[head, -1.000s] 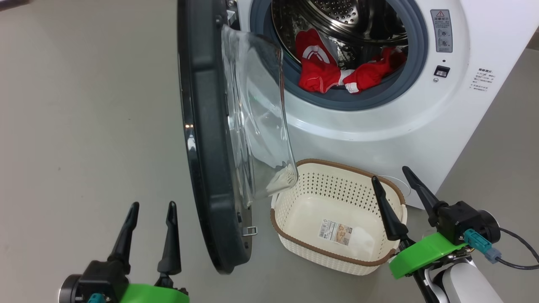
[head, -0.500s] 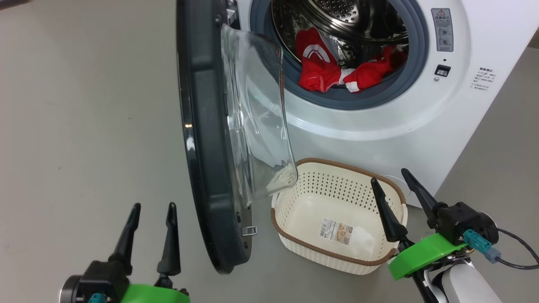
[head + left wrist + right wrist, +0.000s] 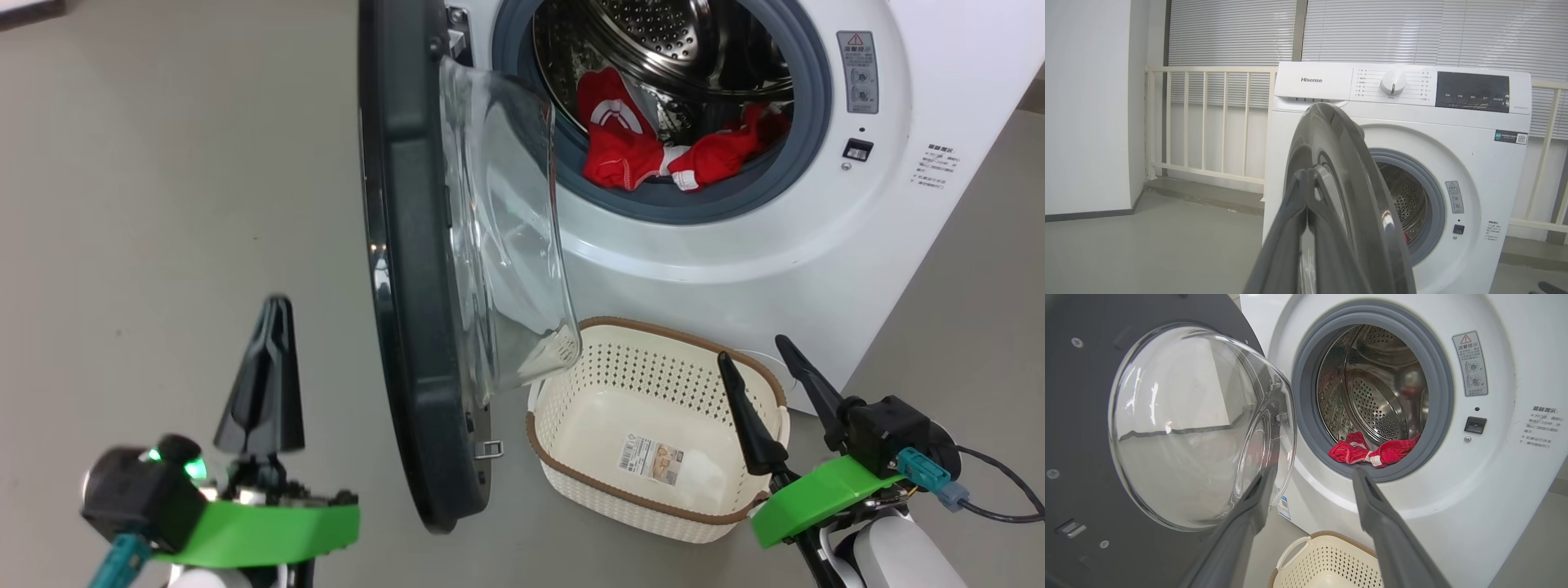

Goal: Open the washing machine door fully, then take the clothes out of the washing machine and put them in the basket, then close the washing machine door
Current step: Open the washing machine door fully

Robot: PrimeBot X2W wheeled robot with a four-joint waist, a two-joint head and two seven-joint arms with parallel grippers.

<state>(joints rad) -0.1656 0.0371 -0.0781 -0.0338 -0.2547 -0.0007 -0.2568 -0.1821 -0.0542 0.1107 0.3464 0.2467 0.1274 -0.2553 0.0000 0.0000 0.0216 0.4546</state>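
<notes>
1. Far left, the left claw (image 3: pixel 274 314): two long dark fingers pinched tight together, gripping nothing, hovering above the grey floor (image 3: pixel 163 204) outside the door.
2. The big round washing machine door (image 3: pixel 400 269), glossy black rim, stands roughly edge-on. It's not fully open, I'd say. Push on the rim and follow the hinge arc, keeping off the clear glass bowl (image 3: pixel 506 245).
3. The bright red clothes (image 3: pixel 645 155) with white trim lie at the mouth of the white front-loading washing machine (image 3: pixel 735 245).
4. The cream perforated plastic basket (image 3: pixel 571 482) waits on the floor below.
5. The right claw (image 3: pixel 751 349) is spread wide, empty, by the basket's right rim.
</notes>
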